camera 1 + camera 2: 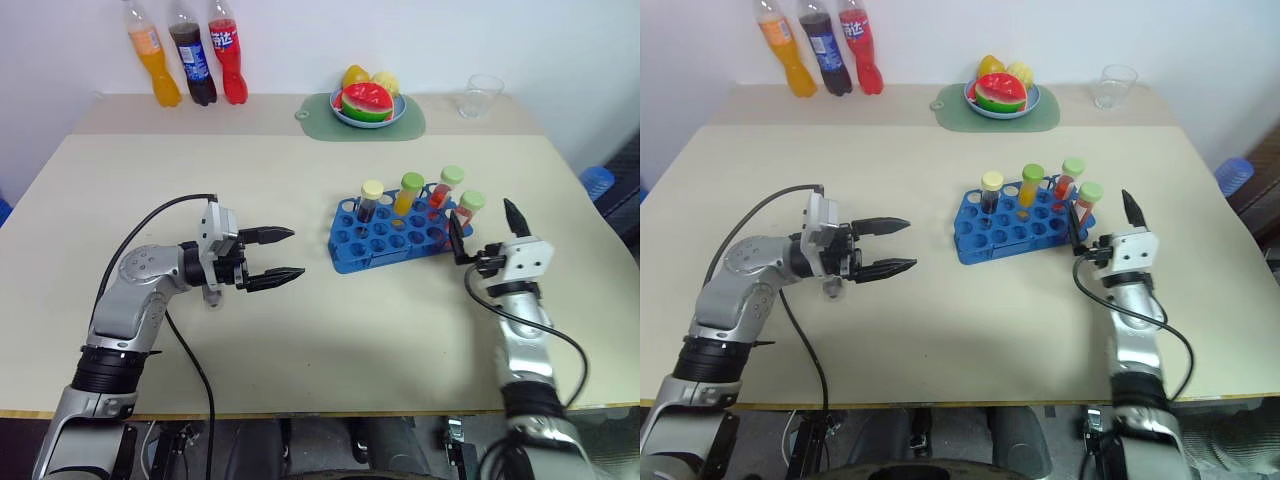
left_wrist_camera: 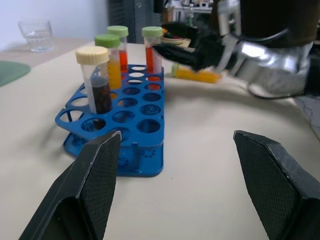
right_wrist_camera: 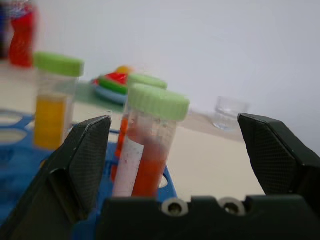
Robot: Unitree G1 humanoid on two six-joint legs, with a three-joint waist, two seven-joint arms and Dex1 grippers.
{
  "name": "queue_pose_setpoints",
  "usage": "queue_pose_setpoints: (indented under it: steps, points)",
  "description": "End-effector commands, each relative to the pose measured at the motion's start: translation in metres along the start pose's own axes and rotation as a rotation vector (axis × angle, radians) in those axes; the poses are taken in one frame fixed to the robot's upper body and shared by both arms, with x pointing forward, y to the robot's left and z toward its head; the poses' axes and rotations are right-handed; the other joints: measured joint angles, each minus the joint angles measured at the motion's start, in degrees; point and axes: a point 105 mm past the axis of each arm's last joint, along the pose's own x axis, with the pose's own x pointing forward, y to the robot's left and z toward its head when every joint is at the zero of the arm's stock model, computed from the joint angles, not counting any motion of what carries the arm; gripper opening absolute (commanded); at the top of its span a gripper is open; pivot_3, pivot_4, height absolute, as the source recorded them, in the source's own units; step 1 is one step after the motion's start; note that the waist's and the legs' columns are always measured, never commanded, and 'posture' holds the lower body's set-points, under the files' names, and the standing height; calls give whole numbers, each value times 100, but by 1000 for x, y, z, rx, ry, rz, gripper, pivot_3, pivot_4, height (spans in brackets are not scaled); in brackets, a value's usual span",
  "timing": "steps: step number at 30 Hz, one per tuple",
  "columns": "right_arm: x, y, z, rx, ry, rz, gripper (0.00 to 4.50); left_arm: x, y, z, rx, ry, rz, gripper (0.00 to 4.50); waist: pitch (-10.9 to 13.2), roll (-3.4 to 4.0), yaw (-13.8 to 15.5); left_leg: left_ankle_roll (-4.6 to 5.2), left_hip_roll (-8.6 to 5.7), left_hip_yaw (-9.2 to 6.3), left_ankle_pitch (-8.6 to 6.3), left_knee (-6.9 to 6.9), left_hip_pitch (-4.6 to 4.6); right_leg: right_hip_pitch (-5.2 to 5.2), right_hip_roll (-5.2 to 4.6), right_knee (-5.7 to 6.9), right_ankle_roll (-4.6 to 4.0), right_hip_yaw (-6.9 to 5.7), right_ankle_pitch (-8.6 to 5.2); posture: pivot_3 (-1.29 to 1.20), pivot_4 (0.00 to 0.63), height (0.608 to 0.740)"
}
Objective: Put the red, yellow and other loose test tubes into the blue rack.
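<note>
The blue rack (image 1: 392, 243) lies right of the table's middle. Several capped test tubes stand upright in it: a cream-capped dark one (image 1: 370, 197), a green-capped yellow one (image 1: 410, 190), a green-capped red one (image 1: 449, 184), and a green-capped red-orange one (image 1: 468, 208) at the rack's right end. My right gripper (image 1: 486, 228) is open just right of the rack, its fingers flanking that last tube (image 3: 150, 145) without touching it. Left of the rack, my left gripper (image 1: 275, 256) is open and empty, pointing at the rack (image 2: 125, 115).
Three soda bottles (image 1: 193, 55) stand at the back left. A green mat with a fruit bowl (image 1: 365, 105) sits at the back middle and a clear cup (image 1: 481, 95) at the back right. Bare tabletop lies between the grippers and the front edge.
</note>
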Motion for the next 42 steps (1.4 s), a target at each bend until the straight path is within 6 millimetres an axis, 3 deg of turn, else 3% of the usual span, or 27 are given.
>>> queue_pose_setpoints:
  steps: [1,5,9,13,25,29,32,34,38,42]
  points:
    - [-11,-11,34,-4,70,56,4459,1,0,5,31,-22,-4,3713,-1,-2,0,0,1,0,0,1,0,0,2,0,0,0,0,0,150,740]
    - [-31,-26,39,87,316,111,4459,5,-2,3,24,-31,-19,3713,-3,-4,-7,0,1,0,0,7,2,4,0,-1,-1,0,1,0,150,740]
    - [-34,-53,30,154,520,89,4459,9,-3,3,23,-34,-33,3713,-4,-6,-2,1,0,1,-1,8,3,4,-3,-4,-3,0,2,0,150,740]
    - [-29,-74,8,305,735,34,4459,10,-4,2,25,-33,-42,3713,-2,-8,-5,2,-1,0,-2,7,-1,2,0,-11,-3,-1,2,0,150,740]
    - [-11,-70,-37,420,1046,198,4459,0,-12,1,17,-13,-6,3713,-2,-8,-15,9,-3,0,-5,2,-11,-7,2,-21,-2,1,1,0,150,740]
    - [-17,-73,-54,390,1129,241,3184,-4,-15,0,13,-6,11,3713,-1,-8,-4,10,-3,-1,-6,1,-13,-7,2,-22,-1,0,1,0,150,740]
    - [-19,-74,-62,365,1156,266,1508,-7,-17,-1,8,0,21,3713,-3,-11,-10,10,-4,0,-6,2,-13,-6,2,-23,-1,0,1,0,150,740]
    - [-22,-76,-62,329,1151,293,833,-10,-18,-2,3,6,28,3713,-3,-11,-11,10,-3,-1,-6,4,-12,-5,2,-23,-1,0,2,0,150,740]
    - [-22,-84,-51,196,1056,341,833,-12,-17,-3,1,11,33,3713,-3,-11,27,10,-3,-2,-6,4,-13,-4,2,-23,0,-1,1,0,150,740]
    - [-18,-61,-6,172,701,497,833,-9,-15,-3,1,7,30,3713,-3,-11,101,10,-8,-3,-6,2,-20,-6,-2,-25,7,-3,-1,0,150,740]
